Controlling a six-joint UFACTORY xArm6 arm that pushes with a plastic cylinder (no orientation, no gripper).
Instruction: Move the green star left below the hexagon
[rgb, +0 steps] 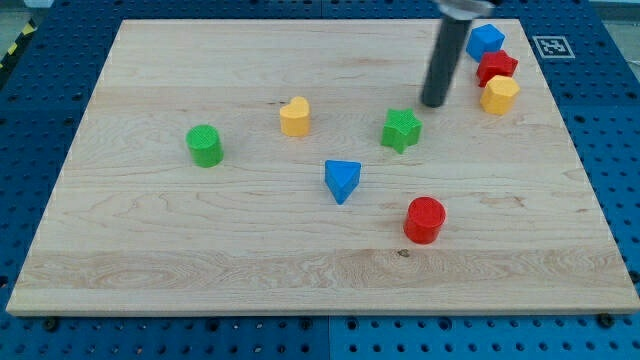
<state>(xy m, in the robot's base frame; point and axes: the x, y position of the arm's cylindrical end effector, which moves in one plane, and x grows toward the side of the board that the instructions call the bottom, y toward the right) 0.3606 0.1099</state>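
The green star (401, 129) lies on the wooden board (200, 250), right of the middle. My tip (434, 103) stands just off the star's upper right; I cannot tell if they touch. The rod rises from the tip to the view's top. The yellow hexagon (499, 95) lies near the board's right edge, to the right of my tip and up and right of the star.
A red block (496, 67) and a blue block (485, 41) sit just above the hexagon. A yellow heart (295, 116) lies left of the star, a green cylinder (205, 145) further left. A blue triangle (342, 180) and a red cylinder (425, 219) lie below the star.
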